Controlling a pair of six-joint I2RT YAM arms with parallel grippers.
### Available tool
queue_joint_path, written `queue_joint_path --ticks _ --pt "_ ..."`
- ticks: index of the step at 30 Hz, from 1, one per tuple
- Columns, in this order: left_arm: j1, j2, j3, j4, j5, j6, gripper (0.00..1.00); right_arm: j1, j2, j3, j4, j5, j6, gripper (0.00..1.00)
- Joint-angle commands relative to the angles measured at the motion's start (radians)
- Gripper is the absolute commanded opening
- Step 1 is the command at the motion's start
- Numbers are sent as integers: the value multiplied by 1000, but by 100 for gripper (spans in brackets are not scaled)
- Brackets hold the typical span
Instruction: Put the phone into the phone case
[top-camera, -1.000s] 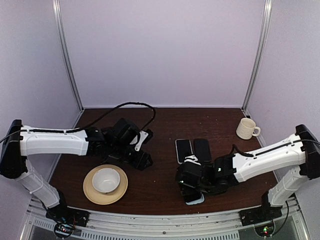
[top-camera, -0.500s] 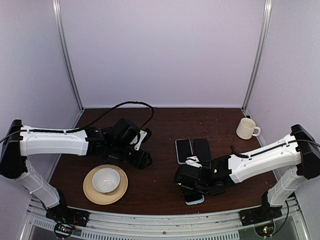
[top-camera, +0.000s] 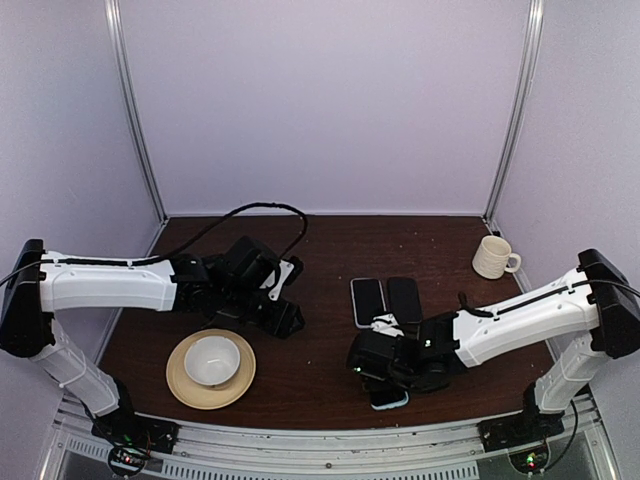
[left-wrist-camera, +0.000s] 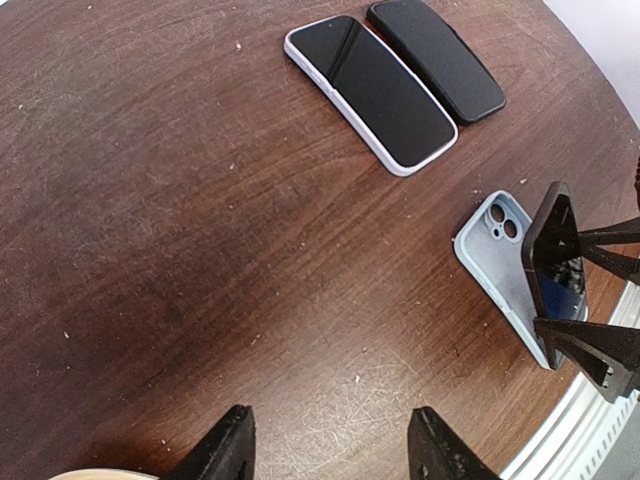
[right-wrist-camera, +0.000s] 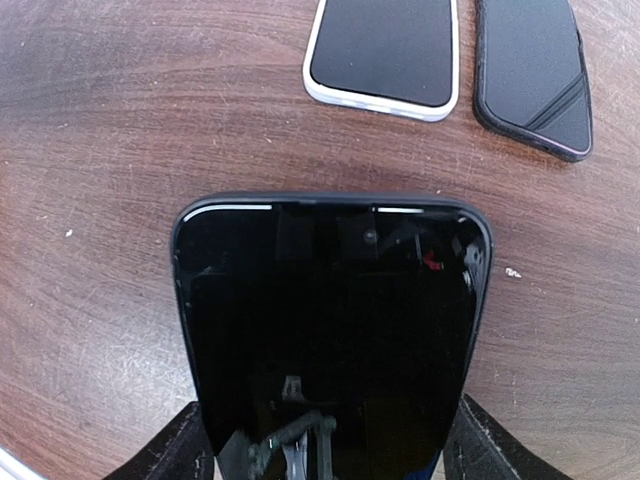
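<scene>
The phone (right-wrist-camera: 330, 320), a plain black glossy slab, fills the right wrist view, and my right gripper (right-wrist-camera: 330, 440) is shut on its two long edges. It hangs low over the phone case (left-wrist-camera: 495, 255), a light-blue shell lying inside-up with its camera cutout toward the table's middle. From above, only the case's near end (top-camera: 392, 401) peeks out under the right gripper (top-camera: 378, 360). My left gripper (left-wrist-camera: 330, 450) stands open over bare wood to the left of the case, holding nothing; from above, the left gripper (top-camera: 285, 318) hovers beside the plate.
Two more phones lie side by side behind the case: one with a light rim (top-camera: 367, 300) and one all black (top-camera: 404, 298). A white bowl (top-camera: 212, 360) sits on a tan plate (top-camera: 205, 398) at front left. A cream mug (top-camera: 492, 257) stands at back right.
The right arm has eased slightly left and lower with the phone over the case. The left arm has not moved.
</scene>
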Motion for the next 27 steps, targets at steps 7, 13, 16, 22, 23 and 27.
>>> queue_joint_path --ticks 7,13,16,22,23,27 --pt "-2 -16 -21 33 -2 -7 56 2 38 14 -89 16 64 52" --pt "-2 -20 -27 36 -16 2 56 2 37 -18 -20 19 53 52" --pt "-2 -24 -37 44 -21 0 56 3 70 8 -10 20 12 52" --pt "-3 -25 -40 37 -28 -4 56 3 106 5 -13 -41 38 53" --pt "-2 -27 -43 39 -34 -6 56 3 102 -6 -5 -49 45 55" --pt "-2 -30 -43 49 -41 1 56 0 84 -5 -14 -63 39 73"
